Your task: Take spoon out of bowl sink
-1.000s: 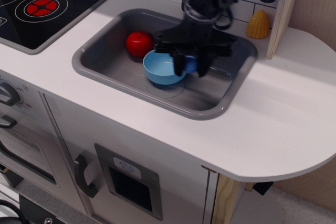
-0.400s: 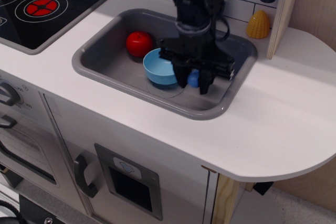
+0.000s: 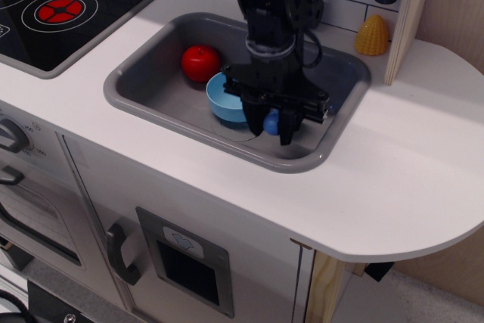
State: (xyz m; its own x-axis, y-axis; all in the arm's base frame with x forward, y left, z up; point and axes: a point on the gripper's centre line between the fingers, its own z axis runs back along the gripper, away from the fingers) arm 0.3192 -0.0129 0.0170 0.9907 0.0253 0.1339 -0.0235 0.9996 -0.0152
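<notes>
The light blue bowl point(image 3: 225, 97) sits in the grey sink point(image 3: 144, 88), left of centre, partly hidden by my arm. My black gripper point(image 3: 270, 128) hangs low over the sink floor just right of the bowl. Its fingers are shut on the spoon point(image 3: 271, 122); only the blue handle end shows between them, and the scoop is hidden. The spoon is outside the bowl, over the right part of the basin.
A red ball point(image 3: 200, 62) lies in the sink behind the bowl. A black stovetop point(image 3: 53, 13) with red rings is at the left. A yellow corn-like toy point(image 3: 372, 35) stands behind the sink by a wooden post point(image 3: 404, 20). White countertop point(image 3: 408, 164) spreads to the right.
My gripper has moved from above the bowl toward the front right of the sink, carrying the blue-handled spoon lower. The bowl and the red ball have stayed put.
</notes>
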